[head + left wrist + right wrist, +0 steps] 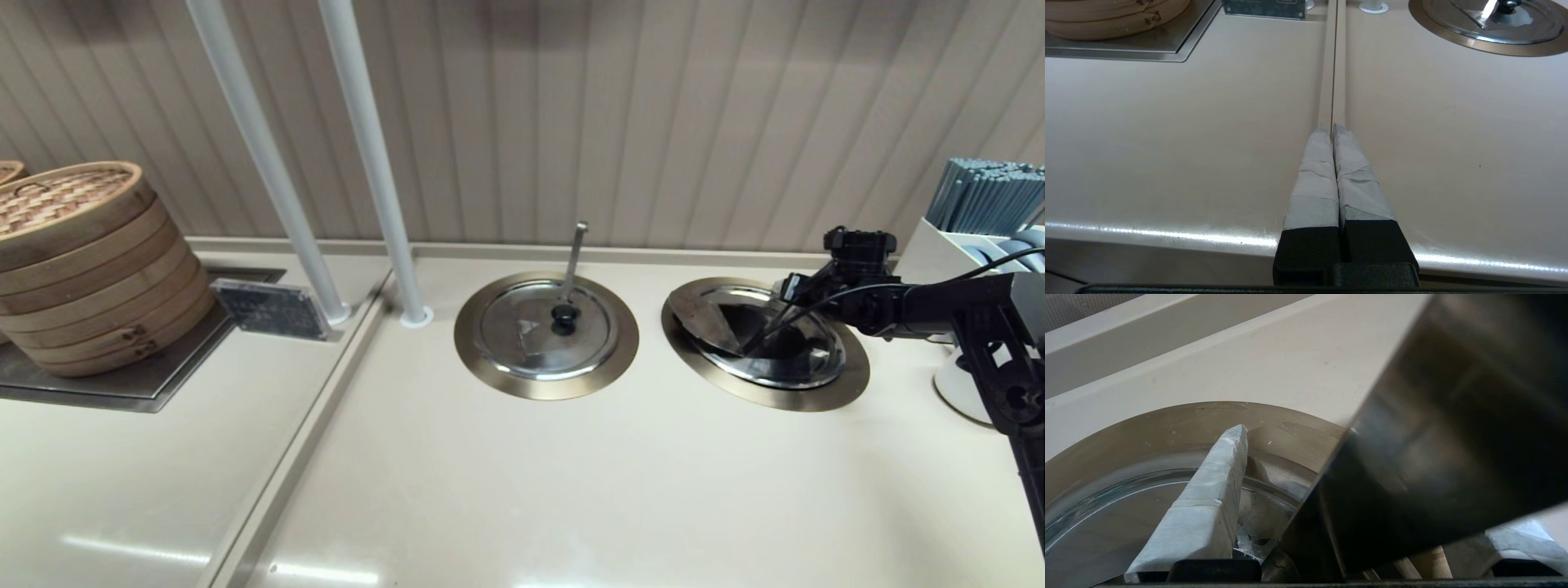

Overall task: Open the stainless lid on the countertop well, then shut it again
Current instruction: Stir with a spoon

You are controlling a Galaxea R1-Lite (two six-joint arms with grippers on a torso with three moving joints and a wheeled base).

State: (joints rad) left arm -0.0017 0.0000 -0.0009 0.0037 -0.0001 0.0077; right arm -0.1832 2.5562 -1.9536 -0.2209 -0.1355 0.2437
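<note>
The stainless lid [709, 320] lies partly open over the countertop well, its raised flap jutting over the bronze rim ring [816, 398]. My right gripper [763, 336] reaches in from the right, just above the lid's middle. In the right wrist view one taped finger [1208, 498] hangs over the lid [1106, 522] and the rim ring [1167, 420]. The other finger [1515, 539] stands far apart from it, so the gripper is open. The lid's raised flap lies between the fingers. My left gripper [1332, 128] is shut and empty, parked low over the counter's front edge.
A twin lidded well [547, 331] with a nearly vertical ladle handle [575, 257] sits to the left. Bamboo steamers [82, 261], a small sign [269, 309] and two white poles [367, 155] stand further left. A white holder of chopsticks [980, 220] is behind my right arm.
</note>
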